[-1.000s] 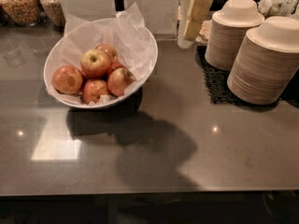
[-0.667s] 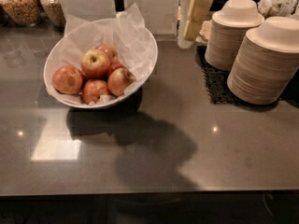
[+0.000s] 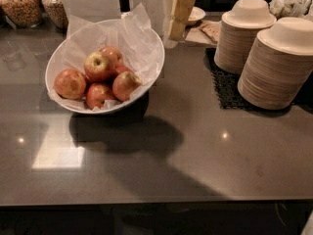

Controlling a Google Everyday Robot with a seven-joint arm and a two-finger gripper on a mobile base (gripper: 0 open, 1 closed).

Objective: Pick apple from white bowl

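The white bowl (image 3: 159, 70) stands at the back left of the grey counter, lined with crinkled white paper. Several apples lie in it. The apple (image 3: 98, 65) with a pale yellow-green patch around its stem dimple sits on top, in the middle of the pile. Redder apples lie to its left (image 3: 70, 83), front (image 3: 99, 95) and right (image 3: 125, 84). My gripper (image 3: 178, 13) hangs at the top centre, over the back of the counter. It is just right of the bowl's far rim, apart from the apples and holding nothing that I can see.
Two tall stacks of beige disposable bowls (image 3: 247, 33) (image 3: 283, 62) stand at the right on a black mat (image 3: 225, 87). A small cream dish (image 3: 196, 14) sits behind the gripper. Two glass jars (image 3: 19, 4) stand at the back left. The counter's front edge runs along the bottom.
My gripper has moved a little to the left, closer to the bowl's far rim. The bowl, the apples and the stacks have not moved.
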